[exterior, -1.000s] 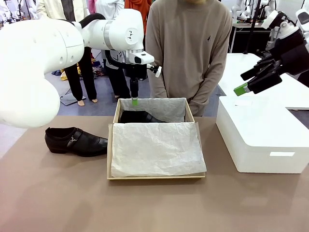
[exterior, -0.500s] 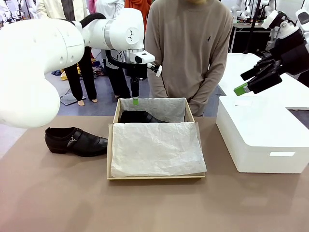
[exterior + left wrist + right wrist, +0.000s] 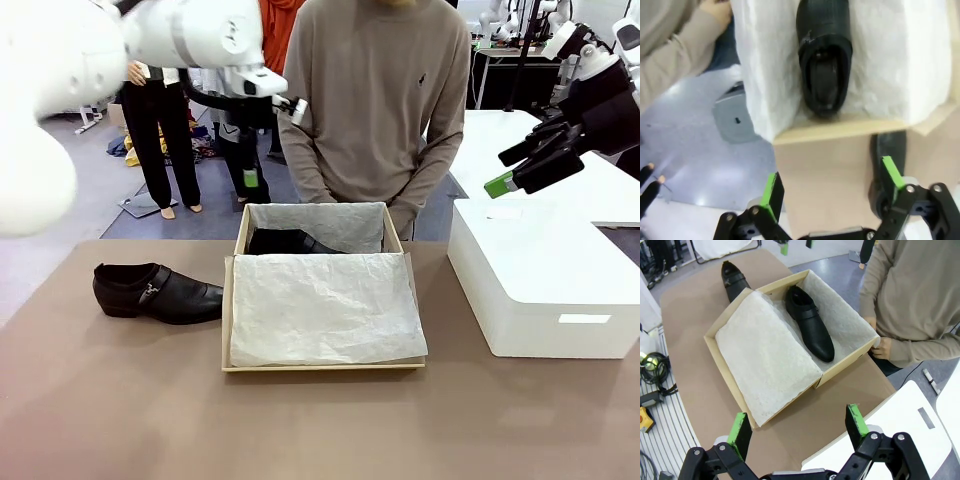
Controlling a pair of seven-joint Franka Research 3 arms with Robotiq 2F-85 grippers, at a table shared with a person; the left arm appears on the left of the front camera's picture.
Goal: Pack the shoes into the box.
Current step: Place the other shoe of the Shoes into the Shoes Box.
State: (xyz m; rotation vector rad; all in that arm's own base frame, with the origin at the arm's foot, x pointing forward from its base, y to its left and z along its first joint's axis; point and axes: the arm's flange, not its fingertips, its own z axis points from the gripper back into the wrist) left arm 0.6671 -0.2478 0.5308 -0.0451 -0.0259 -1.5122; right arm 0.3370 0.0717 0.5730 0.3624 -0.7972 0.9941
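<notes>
Looking across the table (image 3: 320,430), you had one black shoe (image 3: 285,241) lying inside the box (image 3: 229,310), along its far wall, toe toward the robot's right. White tissue paper (image 3: 325,305) lined the box and covered its near part. The other shoe (image 3: 155,292) sat upright on the table just beside the box's left wall, outside it, with its buckle strap facing the camera. Your left gripper (image 3: 250,178) hung in the air beyond the box's far left corner, above it and touching nothing; from its wrist camera the fingers stood wide apart with nothing between them. Your right gripper (image 3: 502,170) was raised well off to the right, over the big white box (image 3: 540,290) — its claw likewise spread and empty. A person (image 3: 385,100) stood at the far side of the table, one hand (image 3: 882,347) at the box's far corner.
</notes>
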